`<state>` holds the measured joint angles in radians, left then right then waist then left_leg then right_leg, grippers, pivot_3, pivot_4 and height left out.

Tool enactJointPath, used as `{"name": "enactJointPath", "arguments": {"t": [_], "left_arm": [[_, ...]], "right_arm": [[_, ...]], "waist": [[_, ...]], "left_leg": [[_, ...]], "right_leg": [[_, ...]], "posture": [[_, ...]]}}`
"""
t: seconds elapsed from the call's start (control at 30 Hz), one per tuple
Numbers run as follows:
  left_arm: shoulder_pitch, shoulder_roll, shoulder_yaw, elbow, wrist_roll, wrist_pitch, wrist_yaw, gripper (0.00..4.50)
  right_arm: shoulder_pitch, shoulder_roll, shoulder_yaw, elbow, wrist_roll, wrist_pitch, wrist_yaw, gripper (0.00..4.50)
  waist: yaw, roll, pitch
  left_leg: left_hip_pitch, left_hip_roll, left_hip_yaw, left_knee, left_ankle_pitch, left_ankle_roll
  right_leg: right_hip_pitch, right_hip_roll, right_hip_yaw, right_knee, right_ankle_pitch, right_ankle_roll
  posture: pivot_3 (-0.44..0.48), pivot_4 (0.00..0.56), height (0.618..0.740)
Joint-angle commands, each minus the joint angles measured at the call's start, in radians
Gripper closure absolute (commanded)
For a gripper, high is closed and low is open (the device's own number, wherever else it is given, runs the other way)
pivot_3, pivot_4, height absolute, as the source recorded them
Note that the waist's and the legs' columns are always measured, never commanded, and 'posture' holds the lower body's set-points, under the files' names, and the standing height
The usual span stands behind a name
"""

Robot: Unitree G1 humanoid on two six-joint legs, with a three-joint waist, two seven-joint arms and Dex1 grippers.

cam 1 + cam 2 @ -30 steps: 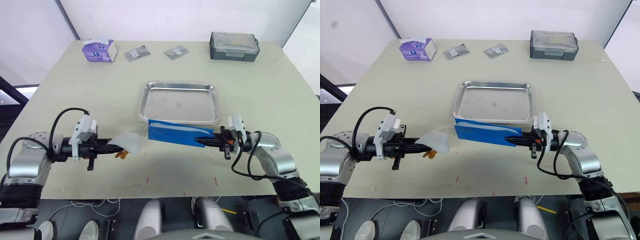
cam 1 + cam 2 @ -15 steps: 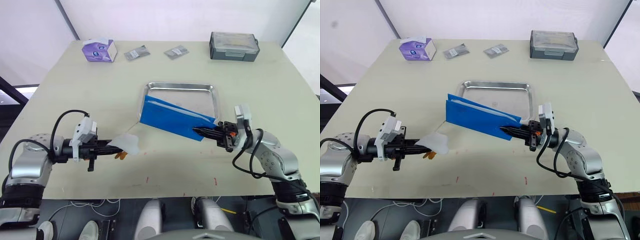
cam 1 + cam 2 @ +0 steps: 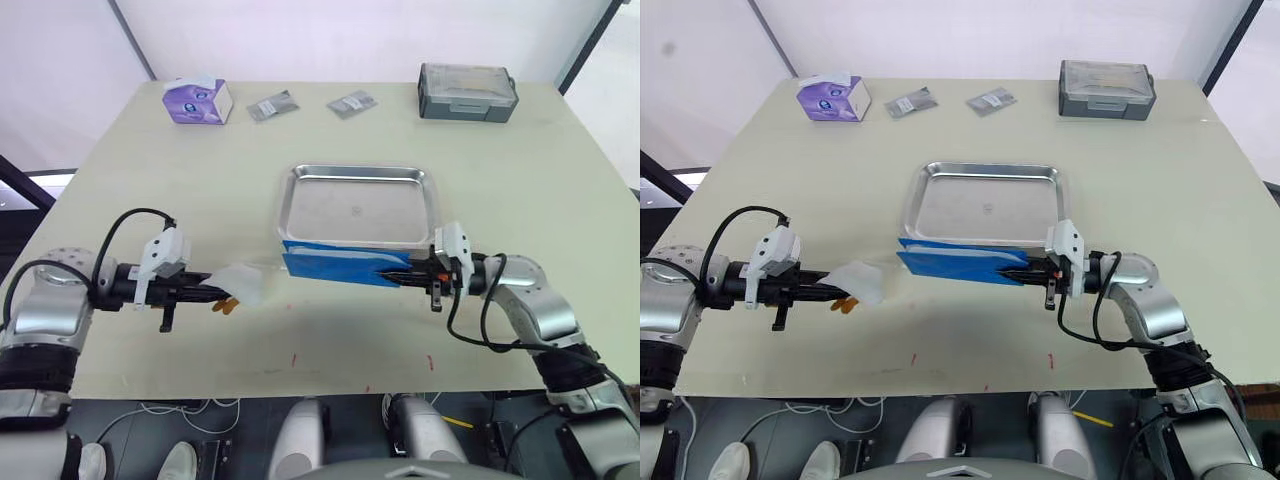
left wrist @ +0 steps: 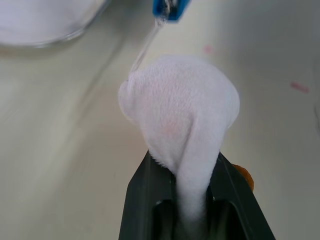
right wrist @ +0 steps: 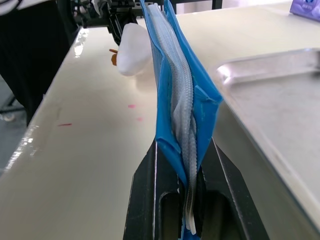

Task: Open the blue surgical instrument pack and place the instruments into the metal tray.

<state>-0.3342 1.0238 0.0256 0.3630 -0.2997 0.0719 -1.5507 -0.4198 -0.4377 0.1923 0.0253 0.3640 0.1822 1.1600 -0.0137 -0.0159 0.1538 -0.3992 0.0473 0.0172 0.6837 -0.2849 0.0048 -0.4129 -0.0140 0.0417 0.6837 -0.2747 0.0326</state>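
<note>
The right gripper (image 3: 408, 277) is clamped on the right end of the blue surgical instrument pack (image 3: 335, 264); in the right wrist view its two black fingers (image 5: 147, 200) pinch the blue fabric with the pale lining squeezed between them. The pack hangs edge-on, stretched leftward from the fingers, just in front of the near rim of the metal tray (image 3: 358, 206) and about level with it.

The left gripper (image 3: 222, 296) is closed on a soft white plush toy, its fingers (image 4: 145, 192) squeezing part of the toy. A thin clear strip runs from that toy toward the pack's left end, so the two grippers appear to be pulling the pack between them over the table (image 3: 150, 180).

The tray's floor is bare and shiny, and no instruments can be seen anywhere. By this judgement the task is at its opening stage: the pack is gripped only at its right end and is perhaps partly peeled, but whether it is truly open cannot be told. Left to do: finish the opening, take the tools out, and lay them in the tray.
</note>
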Motion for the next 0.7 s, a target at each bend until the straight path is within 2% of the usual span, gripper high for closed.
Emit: {"name": "enactJointPath", "arguments": {"t": [0.03, 0.23, 0.3, 0.33, 0.37, 0.7], "left_arm": [[-0.044, 0.035, -0.023, 0.06, 0.073, -0.086, -0.016, 4.46], [-0.064, 0.039, -0.027, 0.11, 0.093, -0.098, -0.012, 1.86], [-0.069, 0.044, -0.022, 0.12, 0.096, -0.096, -0.016, 0.88], [-0.072, 0.046, -0.02, 0.124, 0.098, -0.096, -0.017, 0.23], [-0.075, 0.052, -0.02, 0.129, 0.101, -0.092, -0.021, 0.05], [-0.164, 0.133, -0.013, 0.239, 0.087, -0.101, -0.064, 0.05]], "right_arm": [[-0.019, 0.013, 0.005, 0.003, -0.014, -0.04, 0.003, 4.5], [-0.019, 0.022, 0.005, 0.009, -0.02, -0.044, 0.002, 4.5], [-0.018, 0.023, 0.004, 0.009, -0.018, -0.043, 0.003, 4.5], [-0.018, 0.023, 0.003, 0.008, -0.016, -0.043, 0.003, 4.5], [-0.017, 0.023, 0.003, 0.008, -0.016, -0.043, 0.003, 4.5], [-0.014, 0.013, -0.008, 0.006, -0.006, -0.04, 0.012, 4.5]], "waist": [[0.001, 0.0, 0.0], [0.0, 0.0, 0.0], [0.0, 0.0, 0.0], [0.0, 0.0, 0.0], [0.0, 0.0, 0.0], [0.0, -0.001, 0.0]], "left_leg": [[0.0, 0.0, 0.0, 0.0, 0.0, 0.0], [0.0, 0.0, 0.0, 0.0, 0.0, 0.0], [0.0, 0.0, 0.0, 0.0, 0.0, 0.0], [0.0, 0.0, 0.0, 0.0, 0.0, 0.0], [0.0, 0.0, 0.0, 0.0, 0.0, 0.0], [0.0, 0.0, 0.0, 0.0, 0.0, 0.0]], "right_leg": [[0.0, 0.0, 0.0, 0.0, 0.0, 0.0], [0.0, 0.0, 0.0, 0.0, 0.0, 0.0], [0.0, 0.0, 0.0, 0.0, 0.0, 0.0], [0.0, 0.0, 0.0, 0.0, 0.0, 0.0], [0.0, 0.0, 0.0, 0.0, 0.0, 0.0], [0.0, 0.0, 0.0, 0.0, 0.0, 0.0]], "posture": [[0.0, 0.15, 0.731], [0.0, 0.15, 0.731], [0.0, 0.15, 0.731], [0.0, 0.15, 0.731], [0.0, 0.15, 0.731], [0.0, 0.15, 0.731]]}}
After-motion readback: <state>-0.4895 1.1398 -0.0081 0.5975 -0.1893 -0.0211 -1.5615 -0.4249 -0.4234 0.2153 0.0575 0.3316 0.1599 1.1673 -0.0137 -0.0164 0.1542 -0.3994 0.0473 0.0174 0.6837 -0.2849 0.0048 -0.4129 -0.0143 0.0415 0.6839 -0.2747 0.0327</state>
